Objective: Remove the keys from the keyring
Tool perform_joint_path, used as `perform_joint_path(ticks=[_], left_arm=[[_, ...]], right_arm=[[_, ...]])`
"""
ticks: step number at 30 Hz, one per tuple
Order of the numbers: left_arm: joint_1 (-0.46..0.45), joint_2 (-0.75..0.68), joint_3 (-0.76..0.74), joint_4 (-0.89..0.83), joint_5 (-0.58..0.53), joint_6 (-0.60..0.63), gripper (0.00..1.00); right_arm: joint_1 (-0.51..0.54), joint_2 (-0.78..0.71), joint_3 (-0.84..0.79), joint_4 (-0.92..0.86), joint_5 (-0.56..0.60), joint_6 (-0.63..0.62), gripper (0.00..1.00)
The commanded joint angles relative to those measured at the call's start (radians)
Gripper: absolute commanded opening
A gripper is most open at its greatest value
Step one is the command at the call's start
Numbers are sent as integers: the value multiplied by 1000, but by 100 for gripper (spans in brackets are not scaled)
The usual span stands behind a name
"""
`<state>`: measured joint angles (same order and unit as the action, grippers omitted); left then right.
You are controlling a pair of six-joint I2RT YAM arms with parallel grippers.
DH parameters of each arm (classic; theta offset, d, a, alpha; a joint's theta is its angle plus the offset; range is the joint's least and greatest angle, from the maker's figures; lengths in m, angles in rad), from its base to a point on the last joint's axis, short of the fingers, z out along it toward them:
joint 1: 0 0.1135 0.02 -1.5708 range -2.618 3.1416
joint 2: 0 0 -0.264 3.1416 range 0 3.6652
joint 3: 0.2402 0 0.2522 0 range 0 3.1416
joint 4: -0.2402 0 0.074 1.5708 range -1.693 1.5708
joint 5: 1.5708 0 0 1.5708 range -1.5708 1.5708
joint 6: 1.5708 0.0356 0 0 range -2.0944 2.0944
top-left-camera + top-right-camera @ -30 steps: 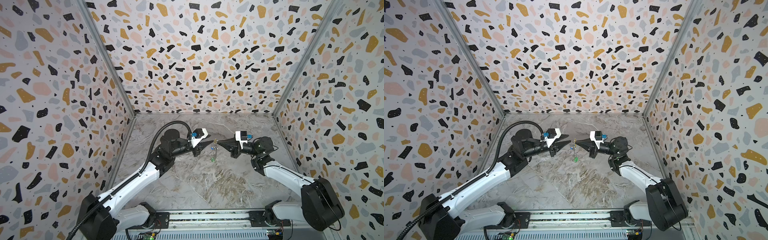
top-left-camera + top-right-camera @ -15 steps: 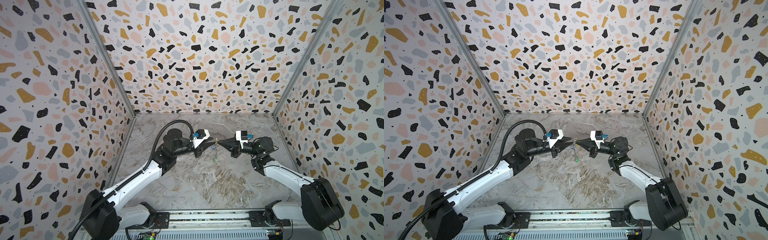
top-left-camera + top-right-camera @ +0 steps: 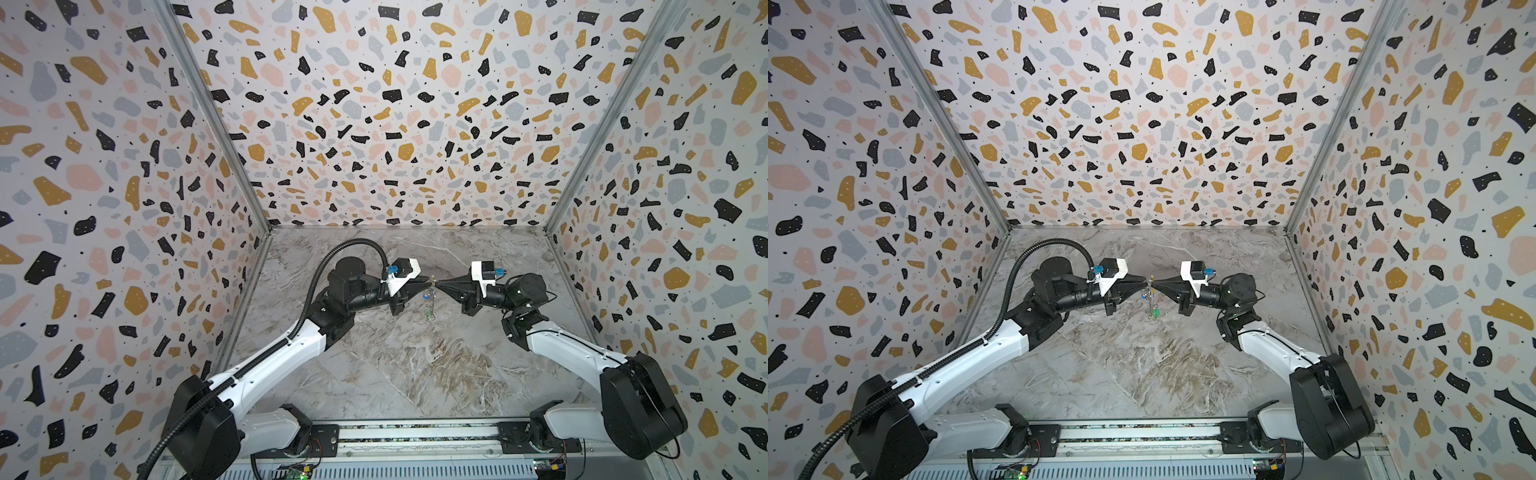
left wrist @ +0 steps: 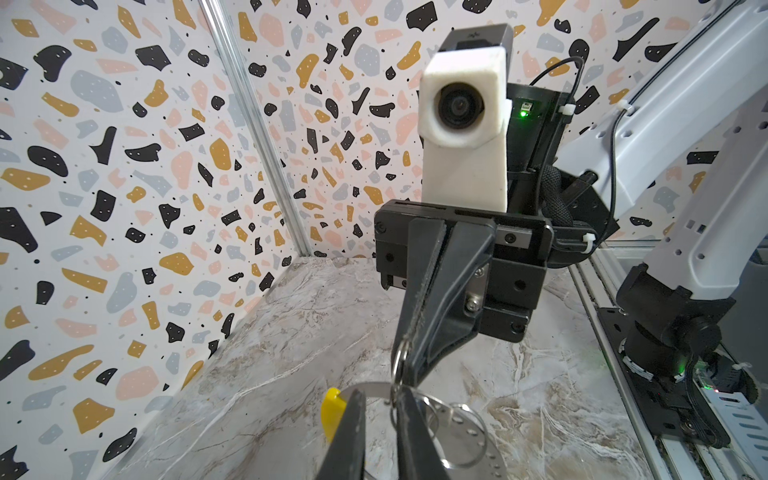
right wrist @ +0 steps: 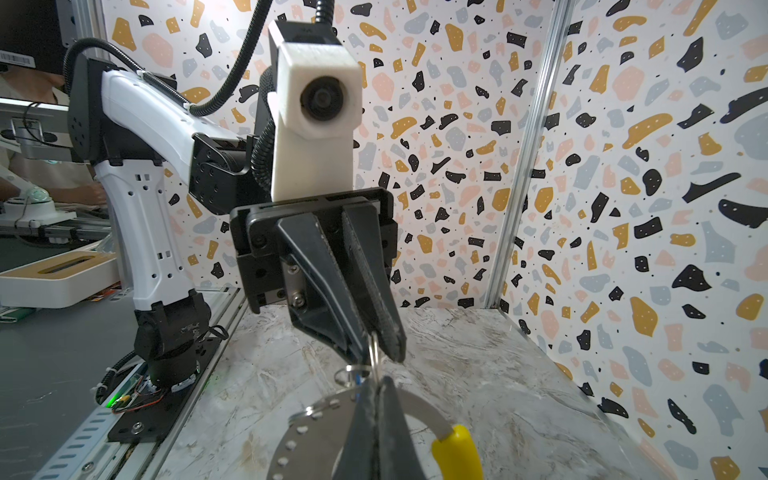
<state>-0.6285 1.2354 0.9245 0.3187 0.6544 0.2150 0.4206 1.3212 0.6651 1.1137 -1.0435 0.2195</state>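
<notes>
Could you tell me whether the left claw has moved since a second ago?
Yes: in both top views the left claw has edged right, away from the left corner post, toward the right claw.

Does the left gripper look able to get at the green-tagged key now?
Likely yes: the green-tagged key dangles below the keyring, unblocked on the left, but the left gripper is at the ring and must dip first.

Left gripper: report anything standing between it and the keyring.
Nothing visible does. The left gripper has the keyring band running between its fingers, beside the yellow sleeve. The right gripper meets the ring from the opposite side, tip to tip, and blocks nothing.
</notes>
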Motion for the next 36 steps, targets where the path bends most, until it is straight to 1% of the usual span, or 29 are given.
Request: perform_joint_path(ticks=[1,13,16,19,20,21,22,23,24,25,26,29,30,33,35,36], left_arm=[[2,1,22,61,23,-18,17],[0,20,33,54,47,-22,10],[-2,27,43,47,54,-22,0],[-2,24,46,43,56,-18,0],[-2,23,47,42,56,-15,0],[-2,21,50,32,54,-10,0],[-2,19,57,17,50,-2,0],[-2,19,68,-11,45,11,0],[-2,18,80,-45,41,29,0],[-2,21,96,-88,35,48,0],[-2,24,119,-145,21,70,0],[-2,52,211,-337,-3,178,0],[-2,64,245,-392,-13,203,0],[-2,104,331,-546,-32,282,0],[-6,124,377,-629,-59,333,0],[-8,131,394,-656,-76,353,0]], right_arm=[[-2,-3,26,54,-20,22,0],[-2,9,30,82,-33,42,0],[-2,11,30,82,-39,45,0],[-3,10,28,73,-40,43,0],[-3,8,30,63,-41,39,1],[-9,3,31,43,-40,30,6],[-15,-6,31,19,-35,19,9],[-23,-20,29,-13,-20,-2,15],[-35,-44,29,-70,-7,-40,28],[-44,-69,31,-131,12,-82,34],[-52,-102,37,-212,41,-147,36],[-54,-181,89,-529,131,-403,36],[-55,-194,116,-619,145,-471,35],[-54,-212,171,-772,164,-579,31],[-54,-224,188,-804,164,-591,28],[-52,-224,195,-816,161,-591,27]])
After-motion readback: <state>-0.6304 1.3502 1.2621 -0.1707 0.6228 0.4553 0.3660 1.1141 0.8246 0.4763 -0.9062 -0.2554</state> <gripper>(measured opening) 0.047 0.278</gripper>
